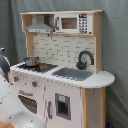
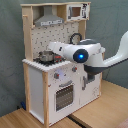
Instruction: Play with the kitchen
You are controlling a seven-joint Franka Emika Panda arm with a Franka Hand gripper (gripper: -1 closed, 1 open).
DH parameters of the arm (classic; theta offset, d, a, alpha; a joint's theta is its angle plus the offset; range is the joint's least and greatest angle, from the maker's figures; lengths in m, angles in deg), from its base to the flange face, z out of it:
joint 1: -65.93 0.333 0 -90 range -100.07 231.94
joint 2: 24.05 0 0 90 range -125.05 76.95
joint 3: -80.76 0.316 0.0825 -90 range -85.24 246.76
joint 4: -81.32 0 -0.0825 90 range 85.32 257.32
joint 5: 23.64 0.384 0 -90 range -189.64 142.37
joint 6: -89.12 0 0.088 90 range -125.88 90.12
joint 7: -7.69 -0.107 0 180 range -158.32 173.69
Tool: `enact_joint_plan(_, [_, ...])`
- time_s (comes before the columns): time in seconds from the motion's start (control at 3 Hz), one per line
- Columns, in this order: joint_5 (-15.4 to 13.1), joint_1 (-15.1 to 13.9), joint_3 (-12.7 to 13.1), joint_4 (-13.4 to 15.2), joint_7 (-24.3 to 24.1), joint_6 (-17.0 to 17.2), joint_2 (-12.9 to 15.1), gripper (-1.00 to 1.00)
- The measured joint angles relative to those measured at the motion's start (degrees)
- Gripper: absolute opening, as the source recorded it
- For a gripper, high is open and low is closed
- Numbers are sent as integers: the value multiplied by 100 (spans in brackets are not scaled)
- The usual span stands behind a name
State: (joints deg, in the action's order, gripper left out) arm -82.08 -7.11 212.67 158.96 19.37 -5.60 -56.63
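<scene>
The kitchen [image 1: 62, 70] [image 2: 57, 65] fills the middle of both exterior views. It is tall, white and light wood. In the first exterior view it stands before a grey curtain [image 1: 116, 45]; in the second exterior view it stands on a wooden tabletop [image 2: 107, 112].

At the top there is a grey hood [image 1: 40, 26] [image 2: 50, 19] and beside it a toy microwave [image 1: 75, 23] [image 2: 79, 11]. Below them is the white back wall [image 1: 62, 49]. On the counter, in the first exterior view, a small metal pot [image 1: 31, 61] stands on the hob with red rings [image 1: 44, 66], the grey sink [image 1: 74, 74] lies in the center, and the black faucet [image 1: 85, 59] rises behind it. The rounded end of the counter [image 1: 102, 79] reaches toward the right of the frame, with free room beside it. The oven door [image 1: 29, 101] is low on the left of this frame.

In the second exterior view the arm [image 2: 87, 52] enters from the right edge and crosses in front of the counter. A blue light [image 2: 80, 56] glows on it. It hides the sink and most of the faucet; only the faucet's curve shows above it. The pot [image 2: 46, 56] is visible at the arm's far end, and the oven door [image 2: 62, 95] shows fully below, with open tabletop in front.

The gripper is hard to make out near the pot, so I cannot tell how its fingers stand. In the first exterior view only a grey and white, blurred part of the robot [image 1: 15, 107] shows along the left edge from about the middle down, cut by the frame edge.
</scene>
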Motion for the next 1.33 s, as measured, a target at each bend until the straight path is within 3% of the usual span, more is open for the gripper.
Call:
enact_joint_plan(0.33, [-250,150,0,376,-206,-87,238,100])
enact_joint_plan(1.33, [-1468,707,12,1820,-956,-365,1357,100])
